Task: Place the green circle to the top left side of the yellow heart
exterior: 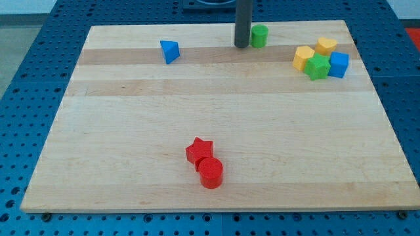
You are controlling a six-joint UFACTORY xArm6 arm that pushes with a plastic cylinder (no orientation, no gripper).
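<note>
tool: my tip [242,46] is a bare rod end, nothing to open or close, grips nothing; it stands at the view's top of the wooden board [216,118]
tool contact: touching or just shy of the green circle's left flank, cannot tell which
green circle [260,35]: just right of my tip, a short upright cylinder near the board's top edge
yellow heart [303,58]: well right of my tip and slightly lower, likely the heart, shape is small and hard to confirm
cluster: yellow block [326,46], green star [319,67] and blue cube [339,64] packed against the heart, all further right of my tip
others: blue triangle [170,50] well left of my tip; red star [199,150] and red circle [211,173] far below it, touching each other
handling guess: circle looks light, rigid and smooth, should slide easily on wood; round wall may roll off a push that is off centre
where to push: square on the left flank, through its middle, toward the right
risk guess: overshoot knocks the cluster
</note>
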